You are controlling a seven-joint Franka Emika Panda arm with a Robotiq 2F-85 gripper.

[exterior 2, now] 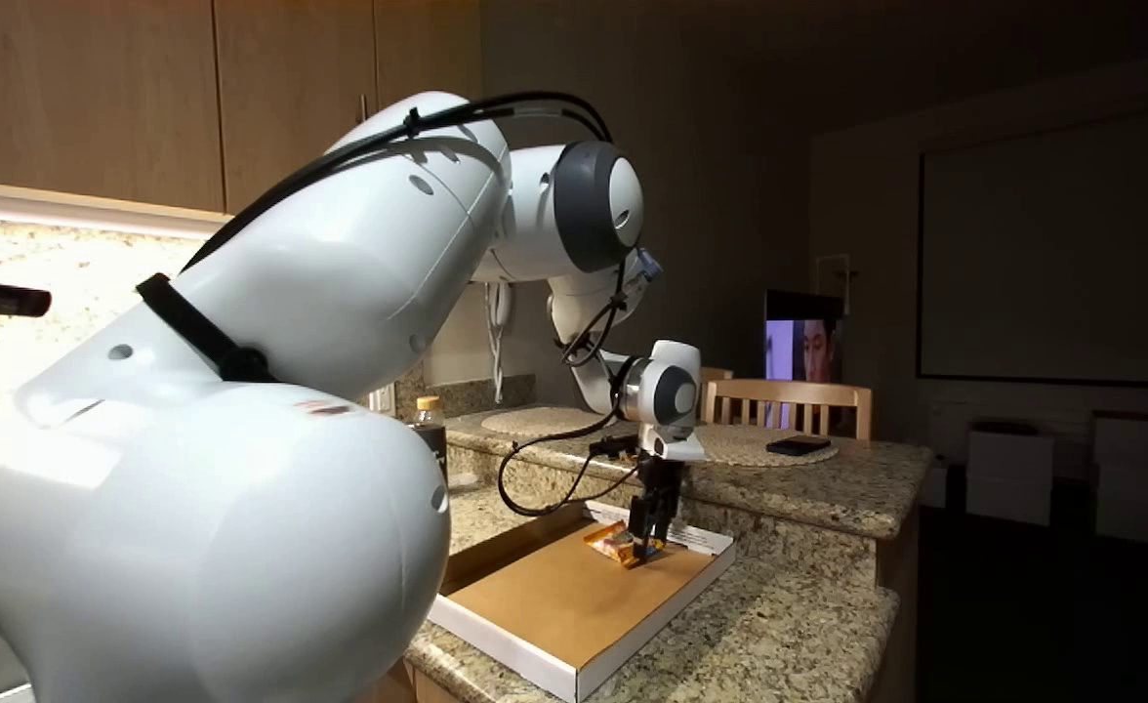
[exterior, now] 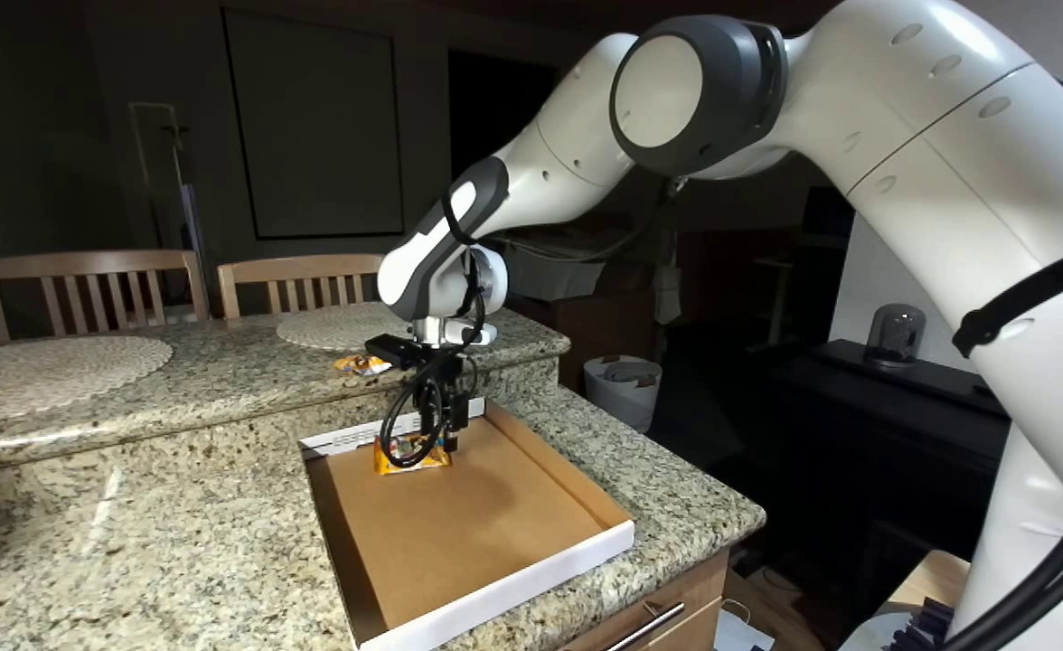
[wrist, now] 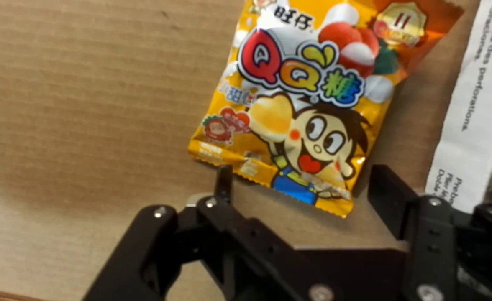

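Here's your gripper (exterior 2: 648, 550), in an exterior view, pointing down at the orange packet (exterior 2: 610, 544) inside the shallow box (exterior 2: 545, 598), contact unclear! Up on the granite ledge (exterior 2: 862, 478), a dark phone (exterior 2: 799, 445) lies on a pale placemat (exterior 2: 742, 448).

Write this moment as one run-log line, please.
gripper: open | nearest: candy bag, unheld, in cardboard box | also: orange packet on raised counter
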